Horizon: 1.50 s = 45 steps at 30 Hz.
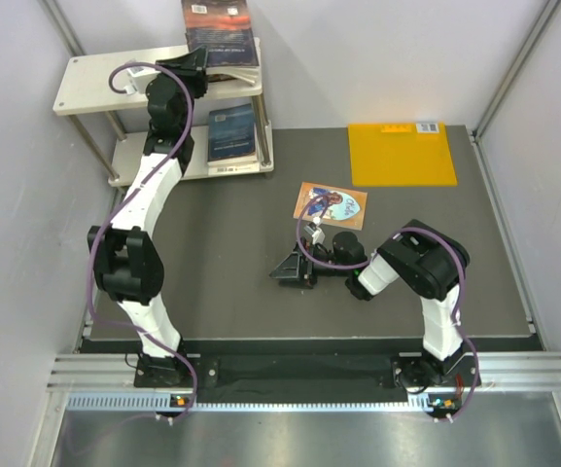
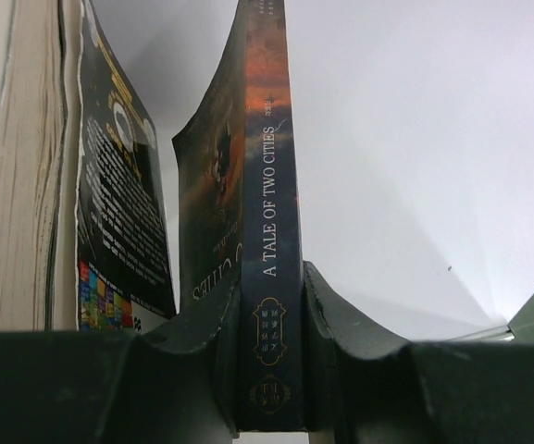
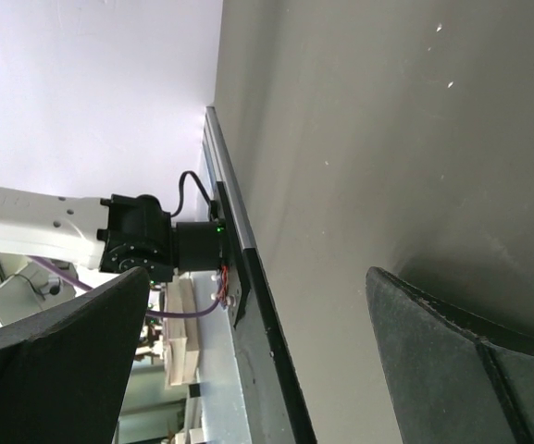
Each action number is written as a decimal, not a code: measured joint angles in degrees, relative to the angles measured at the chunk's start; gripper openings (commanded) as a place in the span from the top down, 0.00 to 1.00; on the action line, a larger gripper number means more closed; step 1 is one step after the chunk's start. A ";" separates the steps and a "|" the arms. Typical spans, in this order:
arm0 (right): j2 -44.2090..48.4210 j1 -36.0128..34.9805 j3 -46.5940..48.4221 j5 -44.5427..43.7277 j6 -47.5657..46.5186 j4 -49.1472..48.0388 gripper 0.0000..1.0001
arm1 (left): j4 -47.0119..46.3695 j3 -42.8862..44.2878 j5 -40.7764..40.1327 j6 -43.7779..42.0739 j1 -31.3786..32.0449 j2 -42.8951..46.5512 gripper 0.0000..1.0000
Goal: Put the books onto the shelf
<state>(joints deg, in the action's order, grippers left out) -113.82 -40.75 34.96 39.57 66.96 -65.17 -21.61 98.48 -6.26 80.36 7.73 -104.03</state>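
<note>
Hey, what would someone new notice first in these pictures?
The left claw grips a dark book, spine reading A Tale of Two Cities, at the shelf's top tier. On the table, a bright orange-yellow sheet lies far right, and the right claw is open near an orange-brown book.

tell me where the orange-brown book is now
In the top view the orange-brown book lies flat on the table near the centre, just beyond the open right claw and off the yellow sheet's near left corner.
</note>
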 measured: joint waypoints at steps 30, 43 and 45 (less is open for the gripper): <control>-1.22 0.00 0.02 1.09 1.70 -2.67 0.00 | 6.51 5.07 1.09 5.99 -3.30 -2.86 0.50; -1.88 0.00 0.02 1.29 2.54 -4.09 0.00 | 6.47 6.45 2.58 11.10 -4.72 -2.99 0.01; -1.88 0.00 0.02 1.29 2.67 -4.13 0.00 | 6.47 6.45 2.54 11.37 -4.81 -2.99 0.01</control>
<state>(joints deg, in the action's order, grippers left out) -115.70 -40.75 34.98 40.86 69.63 -69.30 -15.14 104.92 -3.73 91.72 2.92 -107.02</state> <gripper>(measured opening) 0.996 0.985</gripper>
